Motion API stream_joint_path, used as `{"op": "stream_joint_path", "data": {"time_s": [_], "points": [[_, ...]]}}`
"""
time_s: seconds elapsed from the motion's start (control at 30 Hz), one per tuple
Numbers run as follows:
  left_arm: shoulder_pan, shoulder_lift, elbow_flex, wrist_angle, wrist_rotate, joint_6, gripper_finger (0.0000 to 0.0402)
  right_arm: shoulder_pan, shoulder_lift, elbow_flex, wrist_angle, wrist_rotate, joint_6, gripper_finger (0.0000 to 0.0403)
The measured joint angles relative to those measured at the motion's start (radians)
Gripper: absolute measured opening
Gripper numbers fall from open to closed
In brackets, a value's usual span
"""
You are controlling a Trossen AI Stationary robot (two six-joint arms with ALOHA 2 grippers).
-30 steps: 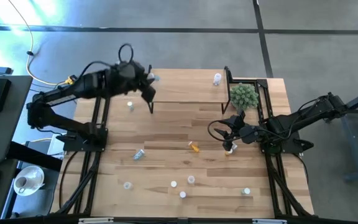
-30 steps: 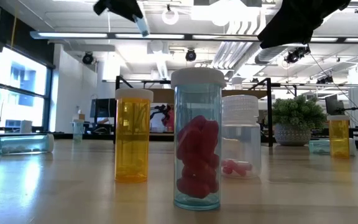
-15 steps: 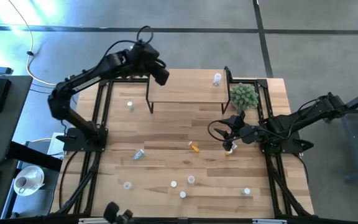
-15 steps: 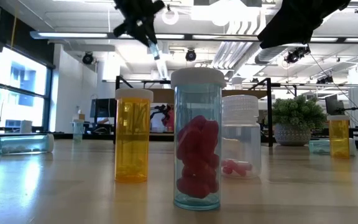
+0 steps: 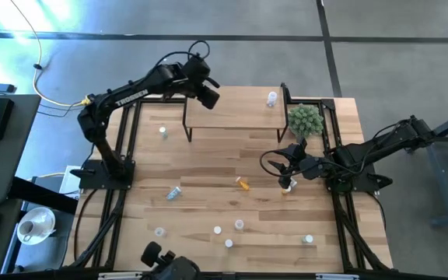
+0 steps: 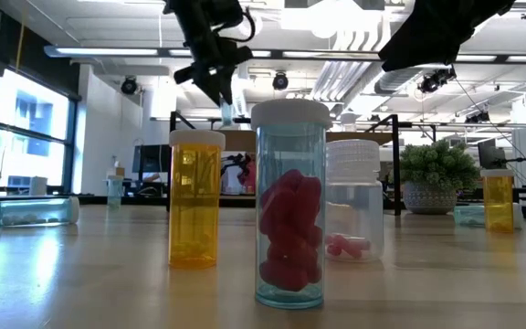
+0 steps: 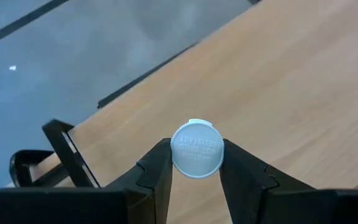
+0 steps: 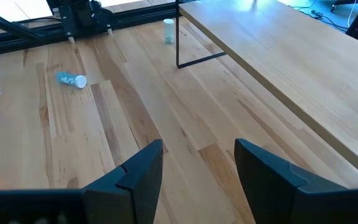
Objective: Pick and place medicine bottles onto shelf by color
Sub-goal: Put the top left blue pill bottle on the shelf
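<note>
My left gripper (image 5: 208,95) is over the left end of the light-wood shelf (image 5: 236,109), shut on a light blue medicine bottle (image 6: 226,111). A clear bottle (image 5: 271,99) stands on the shelf's right end. My right gripper (image 8: 194,168) is open and empty, high over the table near an orange bottle (image 5: 243,184), left of the shelf's right legs. Several more bottles stand or lie on the table's near half, among them a blue one lying on its side (image 5: 175,192) and one standing near the shelf's left leg (image 5: 162,132). My left gripper pinches the blue bottle between its two fingers (image 7: 157,171), on opposite sides of the wall just below its round white end (image 7: 196,149). The fingers point down, along the bottle. The bottle sticks out below the fingertips, nearly upright and clear of the shelf (image 7: 278,81).
A spiky green plant ball (image 5: 305,119) sits by the shelf's right end. In the low view, orange (image 6: 195,196), blue-clear (image 6: 289,206) and white (image 6: 352,199) bottles stand close up. A dark object (image 5: 166,264) shows at the table's near edge.
My left gripper has carried the blue bottle toward the table's right, from beside the shelf's left edge to over its left end, and has come down toward the shelf. It stays shut on the bottle. A dark object has come in at the near edge.
</note>
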Motion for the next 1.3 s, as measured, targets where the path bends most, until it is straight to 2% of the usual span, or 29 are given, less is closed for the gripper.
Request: {"op": "stream_joint_path", "data": {"time_s": [0.3, 1.03, 1.3], "points": [[0.006, 0.044, 0.0, -0.087, -0.036, -0.022, 0.0105, 0.0, 0.0, 0.0, 0.0, 0.0, 0.0, 0.019], [0.012, 0.053, 0.001, -0.081, -0.057, -0.019, 0.0109, 0.0, 0.0, 0.0, 0.0, 0.0, -0.008, 0.019], [0.012, 0.056, 0.0, -0.082, -0.056, -0.018, 0.0144, 0.0, 0.0, 0.0, 0.0, 0.0, -0.011, 0.019]]}}
